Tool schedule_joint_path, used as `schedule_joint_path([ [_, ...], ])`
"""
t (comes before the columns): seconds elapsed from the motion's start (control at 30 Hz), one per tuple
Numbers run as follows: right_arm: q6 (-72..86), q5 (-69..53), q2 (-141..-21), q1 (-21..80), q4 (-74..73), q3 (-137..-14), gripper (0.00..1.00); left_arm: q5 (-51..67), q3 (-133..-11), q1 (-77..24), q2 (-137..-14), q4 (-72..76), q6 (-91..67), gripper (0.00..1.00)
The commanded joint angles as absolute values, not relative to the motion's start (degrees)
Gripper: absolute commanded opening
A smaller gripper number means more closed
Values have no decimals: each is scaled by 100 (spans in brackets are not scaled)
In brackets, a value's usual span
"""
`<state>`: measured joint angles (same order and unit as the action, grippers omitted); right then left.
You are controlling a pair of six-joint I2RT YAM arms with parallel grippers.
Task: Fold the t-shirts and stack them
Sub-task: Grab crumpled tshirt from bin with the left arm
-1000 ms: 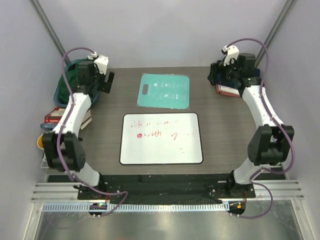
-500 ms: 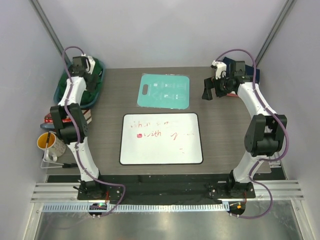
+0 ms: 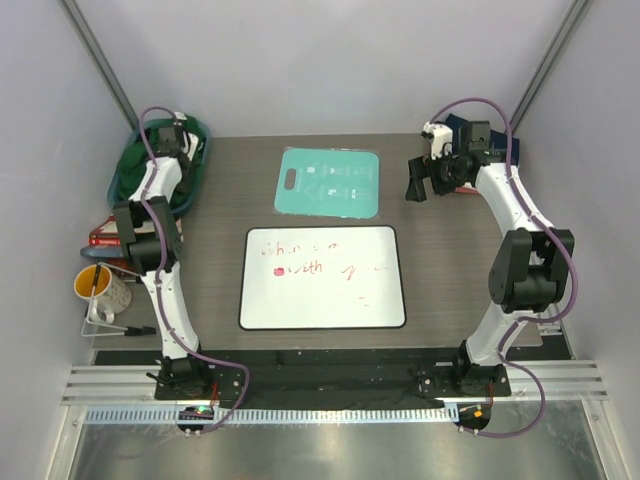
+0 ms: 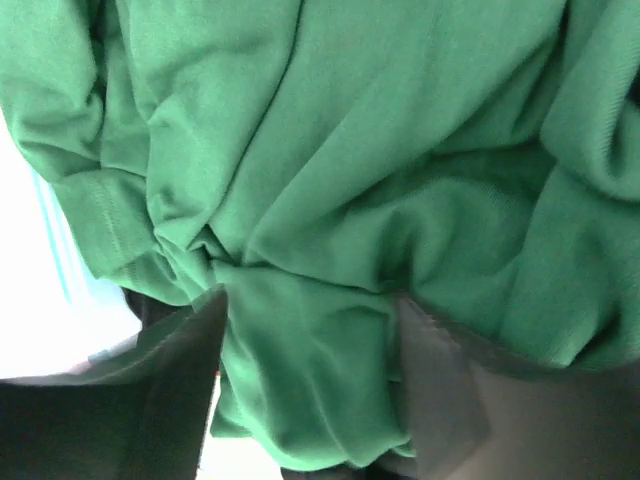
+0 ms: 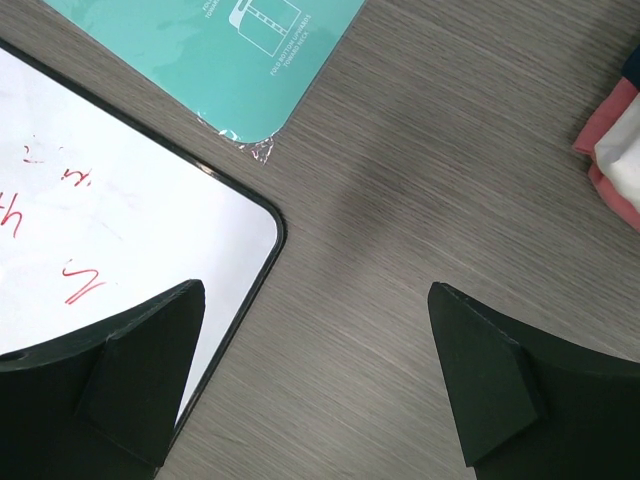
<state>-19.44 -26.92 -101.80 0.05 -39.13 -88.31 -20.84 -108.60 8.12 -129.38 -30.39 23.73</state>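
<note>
1. Both arms have moved since 1 second ago. In the view from above, the left arm (image 3: 150, 210), bent beside the basket (image 3: 113, 188) then, now reaches straight to the far-left corner. Its left hand (image 3: 170, 145) is down in the basket on the dark green t-shirt (image 3: 135, 165). The right arm (image 3: 510, 200) has pulled off the folded stack (image 3: 470, 124) at far right. Its right hand (image 3: 417, 183) hangs over the table (image 3: 450, 260) beside the teal board (image 3: 330, 182), as it did half a second ago.
2. Left wrist: soft, creased green cloth fills the view. A ridge of it lies between the 2 dark fingers (image 4: 190, 380), which stand partly apart. I cannot tell whether they pinch it.
3. Right wrist: 2 fingers (image 5: 130, 380) are spread wide and hold nothing above the grey wood-grain table. The glossy whiteboard (image 5: 120, 200) with red writing has a rounded corner, as does the flat teal board. Reddish and white folded edges show at the right border.
</note>
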Motion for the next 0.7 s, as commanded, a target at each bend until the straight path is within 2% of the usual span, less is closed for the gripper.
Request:
schedule_joint_path([
  [0.0, -2100, -2532, -10265, 184, -4165, -9368, 100, -2136, -11004, 870, -12850, -2690, 2180, 39],
  [0.03, -2153, -2496, -10353, 219, -4279, -9430, 100, -2136, -10917, 870, -12824, -2637, 2154, 33],
  [0.07, -2188, -2453, -10397, 228, -4332, -9500, 100, -2136, -10864, 870, -12728, -2541, 2110, 15],
  [0.13, -2250, -2417, -10459, 264, -4421, -9650, 100, -2101, -10680, 870, -12604, -2461, 2048, 0],
  [0.47, -2417, -2276, -10459, 466, -4491, -9633, 100, -1468, -9959, 861, -11164, -1943, 1556, 0],
  [0.67, -2479, -2145, -10424, 554, -4500, -9501, 100, -1301, -10397, 826, -10846, -2285, 1265, 0],
])
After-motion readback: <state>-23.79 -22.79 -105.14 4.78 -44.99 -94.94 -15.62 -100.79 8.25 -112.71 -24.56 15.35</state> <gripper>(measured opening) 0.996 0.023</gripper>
